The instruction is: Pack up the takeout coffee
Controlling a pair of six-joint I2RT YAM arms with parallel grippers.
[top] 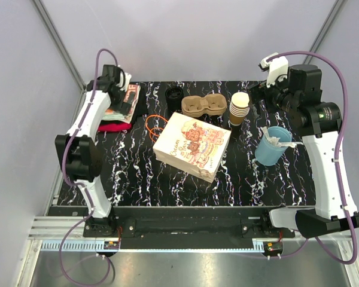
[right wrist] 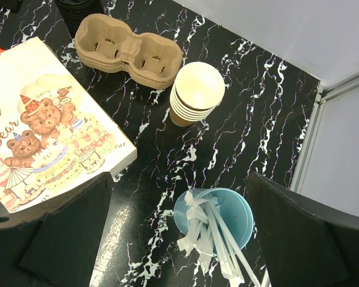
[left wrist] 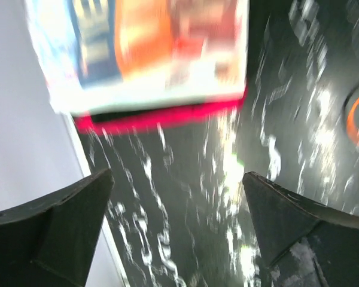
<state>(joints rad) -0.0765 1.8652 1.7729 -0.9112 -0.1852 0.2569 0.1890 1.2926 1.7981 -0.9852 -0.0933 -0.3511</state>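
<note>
A stack of black cup lids stands at the back of the table left of a pulp cup carrier [top: 203, 106]; its ribbed black side shows in the right wrist view [right wrist: 78, 6]. A white paper bag [top: 192, 145] printed with bears lies flat mid-table and also shows in the right wrist view [right wrist: 42, 131]. My left gripper [top: 122, 84] is open and empty at the far left, over colourful packets. My right gripper [top: 260, 89] is open and empty at the far right, high above the blue cup [right wrist: 178, 179].
A stack of lidless paper cups [top: 239, 106] stands right of the carrier. A light blue cup with white stirrers [top: 272, 145] is at the right. Colourful packets on a red item [top: 122, 107] lie at the far left. The bag's orange handle [top: 155, 122] lies beside them.
</note>
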